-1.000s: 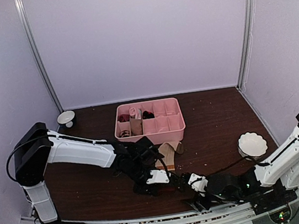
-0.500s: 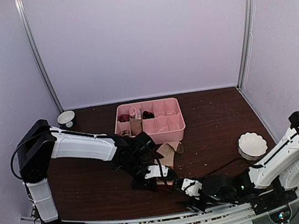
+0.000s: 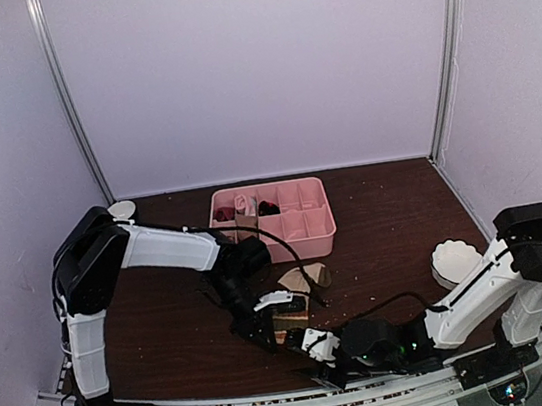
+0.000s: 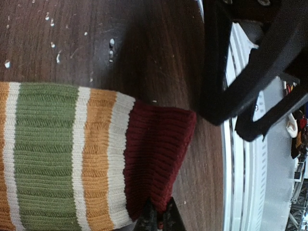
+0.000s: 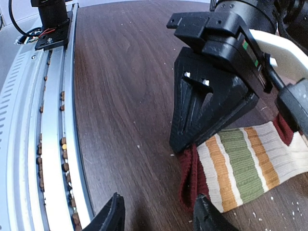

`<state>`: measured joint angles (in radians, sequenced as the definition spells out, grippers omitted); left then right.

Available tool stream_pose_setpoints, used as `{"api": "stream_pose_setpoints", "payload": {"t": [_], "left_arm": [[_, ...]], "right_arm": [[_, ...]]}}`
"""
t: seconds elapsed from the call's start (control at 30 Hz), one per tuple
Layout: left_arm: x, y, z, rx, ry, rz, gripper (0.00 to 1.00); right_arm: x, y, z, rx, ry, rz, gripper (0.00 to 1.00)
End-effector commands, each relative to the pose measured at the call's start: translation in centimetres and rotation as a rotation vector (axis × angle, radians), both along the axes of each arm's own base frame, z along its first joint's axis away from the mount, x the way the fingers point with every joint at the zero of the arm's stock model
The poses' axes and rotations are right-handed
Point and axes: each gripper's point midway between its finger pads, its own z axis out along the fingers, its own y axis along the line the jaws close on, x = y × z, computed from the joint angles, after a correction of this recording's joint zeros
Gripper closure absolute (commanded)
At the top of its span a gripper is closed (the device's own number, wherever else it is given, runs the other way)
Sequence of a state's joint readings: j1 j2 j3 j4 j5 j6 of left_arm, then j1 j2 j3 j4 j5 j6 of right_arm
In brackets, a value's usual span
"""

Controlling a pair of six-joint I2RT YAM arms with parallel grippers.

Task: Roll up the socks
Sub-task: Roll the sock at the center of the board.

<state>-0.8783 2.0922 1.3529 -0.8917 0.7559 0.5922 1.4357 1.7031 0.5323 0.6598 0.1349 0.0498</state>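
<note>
Fingertips (image 4: 150,217) of the left gripper (image 4: 159,219) are clenched on the edge of the maroon cuff of the striped sock (image 4: 72,159). The sock lies flat on the dark wooden surface (image 5: 125,72), its bands running maroon, cream, orange, cream and olive back from the cuff. In the overhead view it sits in front of the pink divided tray (image 3: 322,238), between that tray and the metal rail (image 5: 48,120) at the near edge, with the cuff end pointing toward the rail. The right gripper (image 5: 159,216) hangs low over the surface just beside the cuff. Its two fingers are spread apart and nothing is caught between them, and one finger stands close to the maroon edge. The white bowl (image 3: 458,262) stands well apart on the right. I cannot tell where the second sock is.
</note>
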Motion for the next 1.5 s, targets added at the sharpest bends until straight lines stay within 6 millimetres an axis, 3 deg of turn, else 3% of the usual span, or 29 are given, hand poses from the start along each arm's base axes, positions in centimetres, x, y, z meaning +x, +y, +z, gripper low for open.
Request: {"api": "stream_pose_setpoints", "payload": {"t": [0.0, 0.33, 0.47, 0.6, 0.63, 0.7, 0.8, 1.0, 1.07, 1.23, 1.47], "left_arm": [[-0.7, 0.1, 0.9, -0.005, 0.092, 0.006, 1.0], [-0.6, 0.3, 0.7, 0.006, 0.083, -0.006, 1.0], [-0.5, 0.4, 0.5, 0.01, 0.078, -0.008, 1.0], [0.0, 0.4, 0.1, 0.021, 0.042, -0.01, 1.0], [0.2, 0.5, 0.0, 0.024, 0.027, -0.009, 0.99], [0.8, 0.5, -0.1, 0.027, -0.019, 0.001, 0.83], [2.1, 0.5, 0.3, 0.0, -0.145, 0.022, 0.7], [2.9, 1.8, 4.4, -0.203, -0.451, 0.034, 0.56], [2.7, 1.9, 5.6, -0.265, -0.502, 0.015, 0.54], [1.3, 2.2, 4.9, -0.23, -0.502, -0.056, 0.54], [-0.8, 0.7, 5.1, -0.256, -0.608, -0.215, 0.58]], "right_arm": [[0.6, 1.7, 0.6, 0.044, -0.009, -0.013, 0.54], [2.8, 1.5, -1.4, 0.013, 0.028, -0.054, 0.67], [2.8, 1.9, -1.2, 0.023, 0.05, -0.026, 0.87], [2.0, 2.1, -1.4, 0.031, 0.1, 0.012, 1.0], [1.8, 2.1, -1.6, 0.029, 0.121, 0.015, 1.0], [1.6, 2.0, -2.1, 0.025, 0.176, 0.011, 1.0], [1.9, 1.2, -3.3, 0.019, 0.319, -0.029, 1.0], [1.9, -0.2, -5.3, 0.057, 0.702, -0.091, 1.0], [1.4, -0.2, -5.5, 0.055, 0.781, -0.089, 1.0], [1.2, -0.2, -5.6, 0.048, 0.956, -0.144, 1.0], [2.0, -0.5, -5.3, 0.108, 1.152, -0.258, 1.0]]}}
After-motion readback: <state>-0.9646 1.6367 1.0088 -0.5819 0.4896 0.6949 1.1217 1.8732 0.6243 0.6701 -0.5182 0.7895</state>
